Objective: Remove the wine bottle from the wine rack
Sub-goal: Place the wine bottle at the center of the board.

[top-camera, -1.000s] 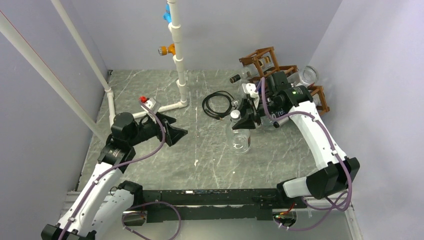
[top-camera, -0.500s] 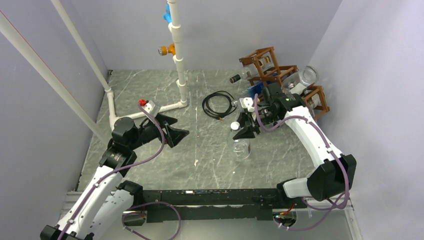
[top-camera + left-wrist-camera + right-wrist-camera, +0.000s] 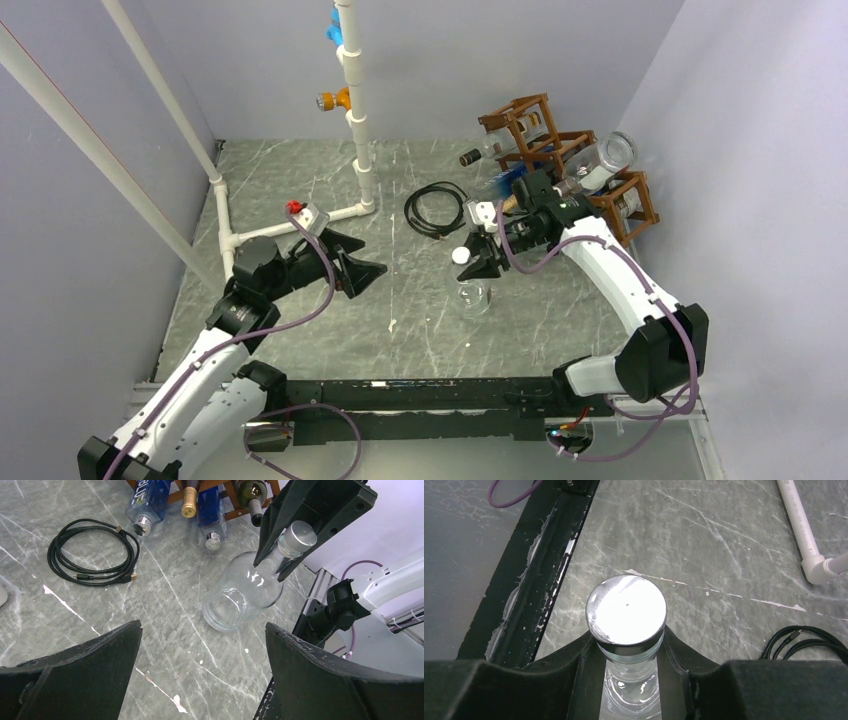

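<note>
My right fingers (image 3: pixel 584 662) are clamped on the neck of the clear wine bottle (image 3: pixel 239 592), just under its silver cap (image 3: pixel 626 609). My right gripper (image 3: pixel 478 258) holds it tilted, base low over the grey marbled table (image 3: pixel 400 320). I cannot tell whether it touches. The bottle is out of the wine rack (image 3: pixel 545 140), which stands well apart at the far right with other bottles (image 3: pixel 150 502) in its cells. A coiled black cable (image 3: pixel 437 208) lies between the rack and the white pipe frame (image 3: pixel 358 130). My left gripper (image 3: pixel 358 268) hangs over the table, fingers spread wide.
</note>
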